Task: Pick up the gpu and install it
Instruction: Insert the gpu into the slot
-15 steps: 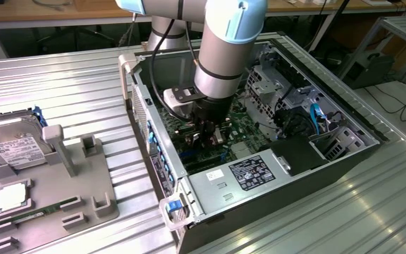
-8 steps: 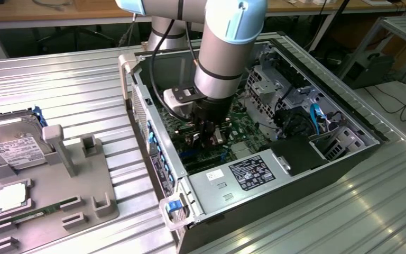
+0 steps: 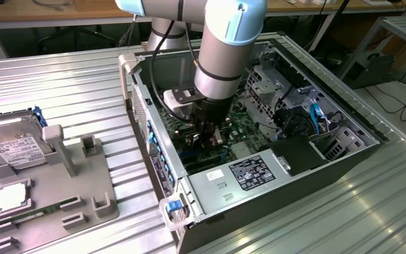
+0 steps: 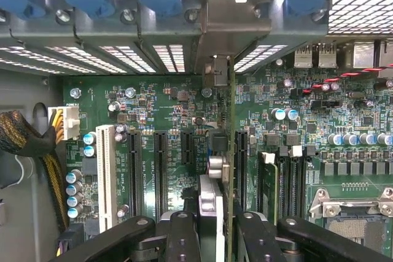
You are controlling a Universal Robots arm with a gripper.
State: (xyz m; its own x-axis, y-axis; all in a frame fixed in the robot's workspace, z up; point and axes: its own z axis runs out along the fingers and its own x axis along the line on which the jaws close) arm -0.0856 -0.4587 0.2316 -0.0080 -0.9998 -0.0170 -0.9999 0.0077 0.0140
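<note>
The open black computer case (image 3: pixel 259 174) lies on the ribbed metal bench (image 3: pixel 62 95). Inside it, the jaws (image 4: pixel 212 225) are clamped on the thin green gpu card (image 4: pixel 228 127), held edge-on over the green motherboard (image 4: pixel 159 121). A small misalignment could jam it beside the slot. The wrist view reveals its silvery bracket (image 4: pixel 236 19) ahead of the jaws.
</note>
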